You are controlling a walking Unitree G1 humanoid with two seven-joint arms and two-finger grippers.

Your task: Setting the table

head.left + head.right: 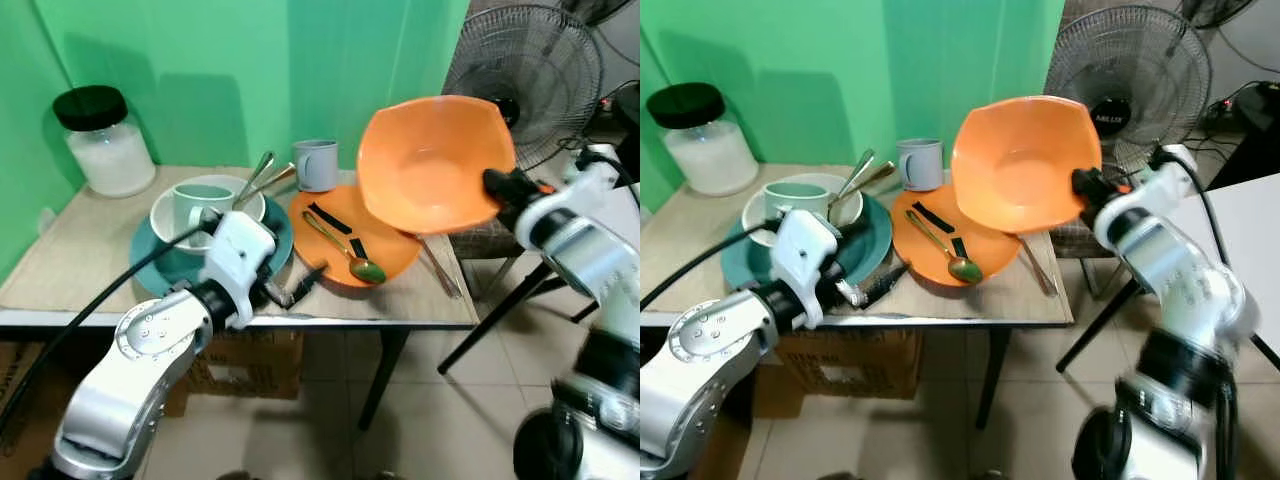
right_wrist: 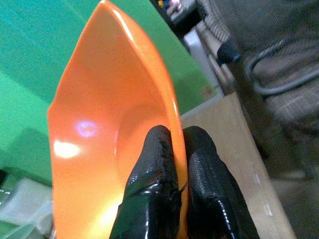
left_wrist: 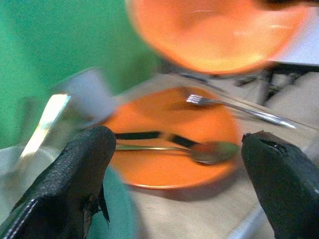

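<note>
Fan (image 1: 525, 70) just behind raised bowl (image 1: 432, 165)

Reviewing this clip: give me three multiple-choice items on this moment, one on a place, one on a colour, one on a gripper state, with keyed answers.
1. Where does the green spoon lie?
A. on the orange plate
B. in the jar
C. on the floor

2. What colour is the bowl held in the air?
A. white
B. orange
C. teal

3. How is the right gripper?
A. open, away from the bowl
B. shut on the bowl's rim
C. shut on a fork

Answers: 1 A, its bowl and handle rest on the plate; 2 B, clearly orange; 3 B, fingers pinch the rim in the wrist view.
</note>
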